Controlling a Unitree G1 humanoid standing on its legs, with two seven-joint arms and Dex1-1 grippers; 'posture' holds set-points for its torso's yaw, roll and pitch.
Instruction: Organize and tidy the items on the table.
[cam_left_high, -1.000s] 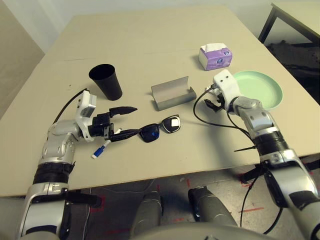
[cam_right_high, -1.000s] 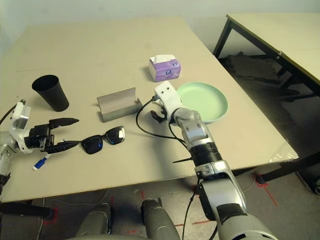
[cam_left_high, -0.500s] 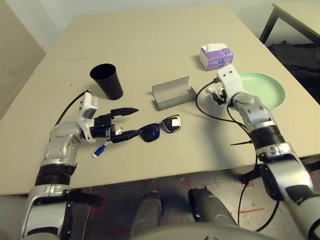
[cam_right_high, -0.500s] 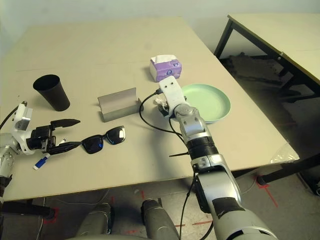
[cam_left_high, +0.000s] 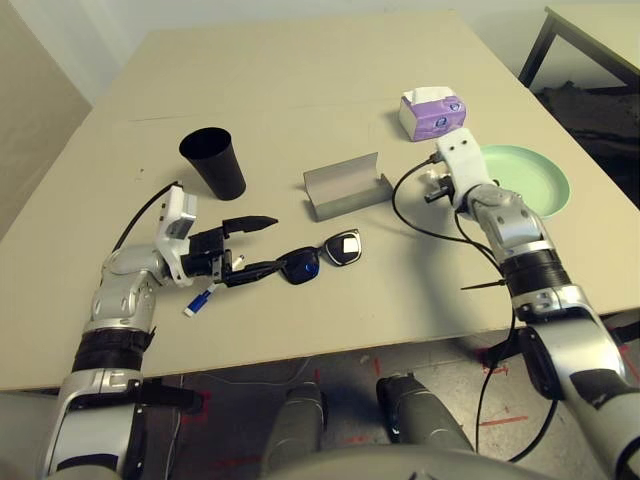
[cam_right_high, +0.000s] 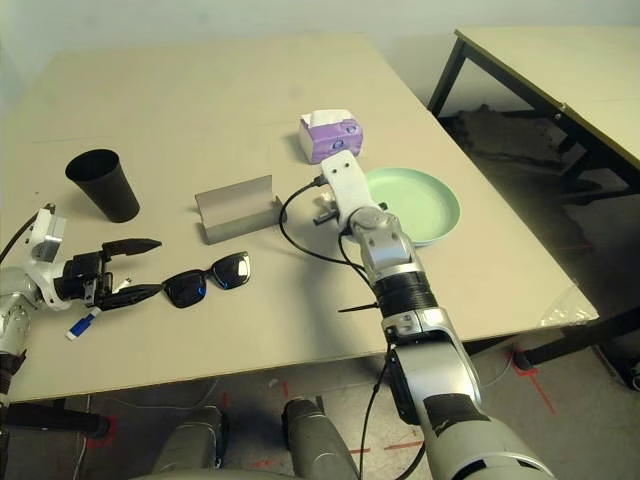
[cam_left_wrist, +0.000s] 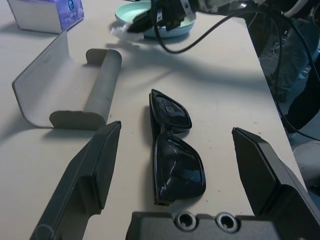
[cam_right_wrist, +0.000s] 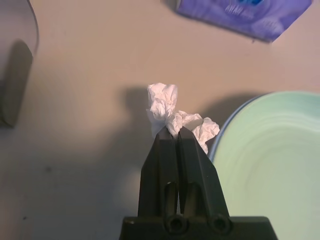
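Observation:
My right gripper (cam_right_wrist: 172, 134) is shut on a crumpled white tissue (cam_right_wrist: 163, 103), held just above the table (cam_left_high: 300, 80) beside the near-left rim of the green plate (cam_left_high: 528, 182). Black sunglasses (cam_left_high: 320, 258) lie folded shut at the middle front. My left gripper (cam_left_high: 271, 243) stands open just to their left, its fingers (cam_left_wrist: 97, 165) pointing along either side of the frame. A white marker with a blue cap (cam_left_high: 201, 299) lies under the left wrist. The grey glasses case (cam_left_high: 345, 186) lies open behind the sunglasses. A black cup (cam_left_high: 213, 162) stands upright at the left.
A purple tissue box (cam_left_high: 431, 112) sits behind the plate. A black cable loops from my right wrist over the table. A second, black-legged table (cam_left_high: 600, 25) stands at the far right. The table's front edge runs close behind both forearms.
My right gripper has closed on the tissue and shifted slightly away from me, toward the plate. The left arm and the sunglasses have stayed put.

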